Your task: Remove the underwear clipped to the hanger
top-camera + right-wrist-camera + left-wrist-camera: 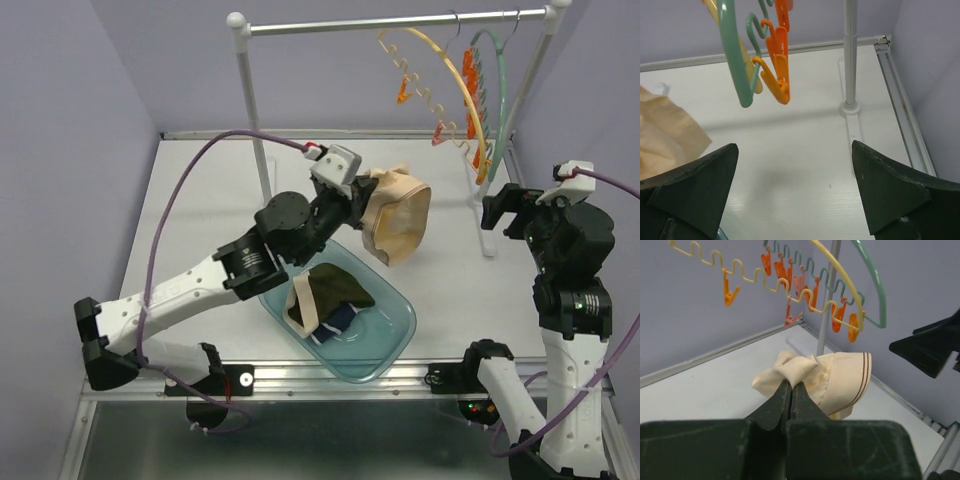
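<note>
Pretty plain setup tbh, lavender walls boxing in a white tabletop with a little white clothes rack at the back.

White table carries a clear bin and a clothes rack

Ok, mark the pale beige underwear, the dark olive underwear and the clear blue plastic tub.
Pale beige underwear [400, 218]: top view, front panel.
Dark olive underwear [345, 285]: top view, dark fabric middle.
Clear blue plastic tub [398, 325]: top view, bare right corner.
</note>
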Robot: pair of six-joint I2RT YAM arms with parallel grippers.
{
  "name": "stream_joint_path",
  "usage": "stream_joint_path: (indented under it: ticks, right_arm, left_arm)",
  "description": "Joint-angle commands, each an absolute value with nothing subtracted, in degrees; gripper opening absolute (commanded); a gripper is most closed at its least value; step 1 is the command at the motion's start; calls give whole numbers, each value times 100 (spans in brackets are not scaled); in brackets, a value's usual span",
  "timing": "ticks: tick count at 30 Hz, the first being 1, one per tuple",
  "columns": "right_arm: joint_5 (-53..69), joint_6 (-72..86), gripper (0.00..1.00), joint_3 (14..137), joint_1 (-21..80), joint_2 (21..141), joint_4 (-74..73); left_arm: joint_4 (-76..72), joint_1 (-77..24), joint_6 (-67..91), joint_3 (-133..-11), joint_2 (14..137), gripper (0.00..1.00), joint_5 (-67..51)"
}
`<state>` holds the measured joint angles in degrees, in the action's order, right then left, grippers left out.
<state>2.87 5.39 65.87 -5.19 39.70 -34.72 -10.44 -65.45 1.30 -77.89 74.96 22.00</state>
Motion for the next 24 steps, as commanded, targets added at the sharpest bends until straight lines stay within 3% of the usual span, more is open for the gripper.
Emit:
stream_joint_path:
  ticks: [1,9,24]
  right_arm:
    - [26,562,100,6311,-527,3858,-3393]
    - [-88,720,100,5854,-527,3700,-3393]
    - [167,519,100,5362,-536,3209,-3480]
  left_arm:
    - [-1152,-6521,87,-7015,6576,0,1723]
    - [-773,-6495,755,-5979,5397,0,1196]
    - [-2663,-6486,1696,-3649,5985,1,528]
